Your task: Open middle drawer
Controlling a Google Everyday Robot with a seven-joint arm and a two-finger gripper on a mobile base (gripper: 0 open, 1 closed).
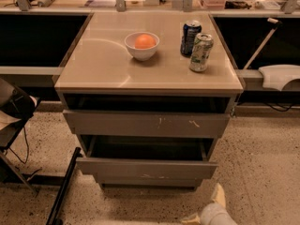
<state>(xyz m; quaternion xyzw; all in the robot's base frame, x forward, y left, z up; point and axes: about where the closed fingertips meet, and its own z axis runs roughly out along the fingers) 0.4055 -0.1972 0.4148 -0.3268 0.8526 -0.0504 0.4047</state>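
Mid drawer (146,168) open; gripper (206,208) btm-right; orange (145,41) in bowl (140,54).

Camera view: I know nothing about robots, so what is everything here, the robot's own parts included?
cabinet top: one, beige, centre
bowl: one, white, on cabinet top
orange: one, orange, in the bowl
blue can: one, upright, right of the bowl
silver can: one, silver-green, beside the blue can
top drawer: one, grey, white scratches
middle drawer: one, grey, pulled out
bottom drawer: one, grey, lowest
gripper: one, pale, bottom edge, right of centre
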